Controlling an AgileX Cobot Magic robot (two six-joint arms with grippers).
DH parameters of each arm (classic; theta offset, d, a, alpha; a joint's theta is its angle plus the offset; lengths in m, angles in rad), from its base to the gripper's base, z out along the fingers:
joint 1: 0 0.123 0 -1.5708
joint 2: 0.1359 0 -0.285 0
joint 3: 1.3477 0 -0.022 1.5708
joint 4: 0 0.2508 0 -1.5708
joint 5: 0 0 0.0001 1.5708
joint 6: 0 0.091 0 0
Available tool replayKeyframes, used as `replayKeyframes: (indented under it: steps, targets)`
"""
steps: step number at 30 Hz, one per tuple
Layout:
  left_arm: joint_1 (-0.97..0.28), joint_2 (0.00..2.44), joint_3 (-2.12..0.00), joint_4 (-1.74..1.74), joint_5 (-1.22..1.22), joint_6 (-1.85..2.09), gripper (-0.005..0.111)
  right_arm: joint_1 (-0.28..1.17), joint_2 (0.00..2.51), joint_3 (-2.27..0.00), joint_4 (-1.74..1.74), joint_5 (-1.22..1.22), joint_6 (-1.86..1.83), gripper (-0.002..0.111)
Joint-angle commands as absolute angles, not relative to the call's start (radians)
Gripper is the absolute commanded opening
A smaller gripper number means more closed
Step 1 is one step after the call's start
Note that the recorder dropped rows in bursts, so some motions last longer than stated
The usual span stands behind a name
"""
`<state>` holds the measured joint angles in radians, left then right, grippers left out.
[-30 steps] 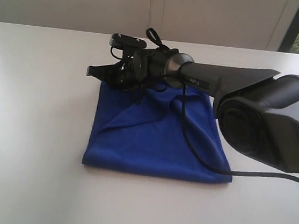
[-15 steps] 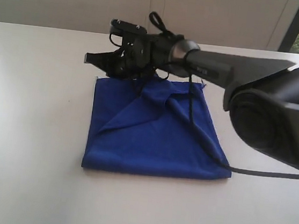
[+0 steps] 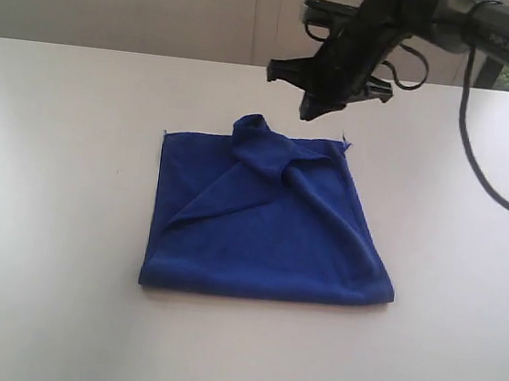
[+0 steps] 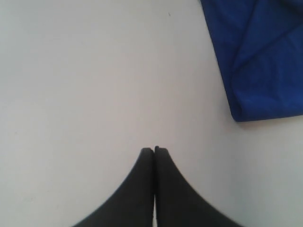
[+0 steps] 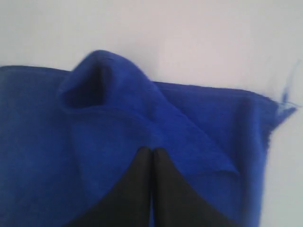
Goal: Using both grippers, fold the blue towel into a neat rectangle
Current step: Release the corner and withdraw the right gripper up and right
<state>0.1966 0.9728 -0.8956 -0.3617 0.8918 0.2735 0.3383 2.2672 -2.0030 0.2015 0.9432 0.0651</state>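
The black pincer right tool (image 3: 308, 112), clenched and empty, had lifted to the frame's upper right, leaving the fuzzy royal-blue towel (image 3: 268, 233) folded mid-frame on the white worktop (image 3: 48, 222). Its bunched peak probably needed smoothing.

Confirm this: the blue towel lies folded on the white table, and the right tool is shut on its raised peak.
Wrong on the grip: the exterior view shows the right tool shut but empty, in the air above the raised peak of the blue towel. The rest stands.
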Motion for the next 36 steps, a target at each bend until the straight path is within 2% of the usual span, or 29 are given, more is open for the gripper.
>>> replayKeyframes:
  steps: [1, 18, 36]
  targets:
    - [0.200, 0.966, -0.901, -0.374, 0.905, 0.277, 0.000, 0.277, 2.266, -1.971, 0.148, 0.922, 0.026, 0.000]
    - [0.200, 0.966, -0.901, -0.374, 0.905, 0.277, 0.000, 0.249, 2.432, -1.963, 0.135, 0.772, 0.026, 0.000]
    - [0.200, 0.966, -0.901, -0.374, 0.905, 0.277, 0.000, 0.249, 2.438, -1.963, -0.065, 0.806, 0.091, 0.000]
